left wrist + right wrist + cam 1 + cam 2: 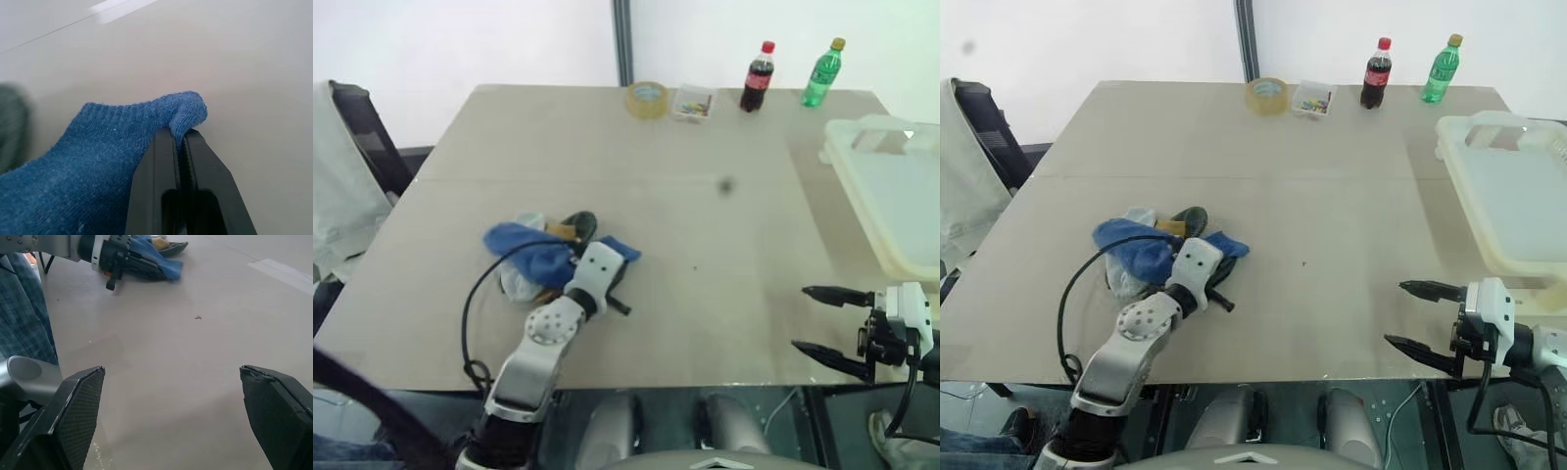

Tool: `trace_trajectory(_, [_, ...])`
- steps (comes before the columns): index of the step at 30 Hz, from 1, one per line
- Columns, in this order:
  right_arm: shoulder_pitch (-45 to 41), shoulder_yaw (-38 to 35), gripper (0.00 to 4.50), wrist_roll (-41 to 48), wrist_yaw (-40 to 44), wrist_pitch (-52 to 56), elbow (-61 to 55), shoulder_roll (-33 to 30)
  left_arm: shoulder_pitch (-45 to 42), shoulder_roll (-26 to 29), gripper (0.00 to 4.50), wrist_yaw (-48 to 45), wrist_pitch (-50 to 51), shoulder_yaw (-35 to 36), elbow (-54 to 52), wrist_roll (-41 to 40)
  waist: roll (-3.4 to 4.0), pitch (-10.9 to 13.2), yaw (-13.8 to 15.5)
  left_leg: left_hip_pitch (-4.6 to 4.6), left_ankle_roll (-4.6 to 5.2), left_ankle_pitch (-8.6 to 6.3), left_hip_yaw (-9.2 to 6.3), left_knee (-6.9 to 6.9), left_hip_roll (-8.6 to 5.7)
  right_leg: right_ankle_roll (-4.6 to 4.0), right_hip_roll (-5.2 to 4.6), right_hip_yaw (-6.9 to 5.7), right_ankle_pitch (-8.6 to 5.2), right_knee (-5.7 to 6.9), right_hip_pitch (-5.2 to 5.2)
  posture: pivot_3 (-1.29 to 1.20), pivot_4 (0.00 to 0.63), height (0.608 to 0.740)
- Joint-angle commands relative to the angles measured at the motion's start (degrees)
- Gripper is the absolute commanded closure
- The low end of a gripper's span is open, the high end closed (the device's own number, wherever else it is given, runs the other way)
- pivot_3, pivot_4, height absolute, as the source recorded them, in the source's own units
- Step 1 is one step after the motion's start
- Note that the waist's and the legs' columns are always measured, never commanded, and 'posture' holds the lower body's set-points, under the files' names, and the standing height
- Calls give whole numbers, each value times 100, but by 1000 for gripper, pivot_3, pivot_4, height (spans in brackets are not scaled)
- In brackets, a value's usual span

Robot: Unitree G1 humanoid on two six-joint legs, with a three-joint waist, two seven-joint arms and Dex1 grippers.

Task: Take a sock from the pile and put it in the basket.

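Observation:
The pile of socks lies on the table's near left part, with a blue sock on top and dark green, yellow and pale ones beneath. My left gripper is shut on a fold at the blue sock's right end, low on the table surface; the same gripper reaches into the pile's right side. The cream basket stands at the table's right edge. My right gripper hovers open and empty by the near right edge, in front of the basket, fingers spread wide.
At the table's far edge stand a tape roll, a small clear box, a cola bottle and a green bottle. A dark chair sits off the left side. Bare tabletop lies between pile and basket.

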Motion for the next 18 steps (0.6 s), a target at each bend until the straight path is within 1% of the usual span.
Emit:
trace_trajectory(1, [-62,-126,0,45,-11,2,-59,-88,-324,-43,4470,-280,1,-372,126,20,0,0,-2,0,0,0,-1,0,0,0,2,0,0,1,0,0,150,735])
trace_trajectory(3, [-89,-128,0,46,-23,27,-59,-105,-555,-149,4470,-354,265,-614,208,34,0,0,-8,0,0,0,-2,0,0,0,7,0,0,1,-1,0,150,735])
trace_trajectory(6, [-105,-142,0,52,-36,51,-65,-114,-821,-466,4470,-309,479,-998,367,108,0,0,-3,0,0,0,-2,2,-1,2,24,0,1,2,-1,0,150,735])
trace_trajectory(10, [-85,-211,0,75,-18,85,-63,-128,-1016,-910,4470,-96,337,-1192,681,213,-4,2,-4,-6,2,0,-1,4,-7,5,25,3,1,-3,0,0,150,735])
trace_trajectory(16, [62,-354,0,93,6,126,-114,-174,-1071,-1315,4470,38,420,-1505,841,351,-2,1,-5,-7,2,0,-9,3,-5,7,28,-1,0,2,-1,0,150,735])
trace_trajectory(18, [60,-356,0,91,-8,154,-139,-182,-1153,-1274,3797,-1,475,-1603,863,460,-2,1,-6,-6,2,0,-8,4,-6,7,28,1,-1,1,-1,0,150,735])
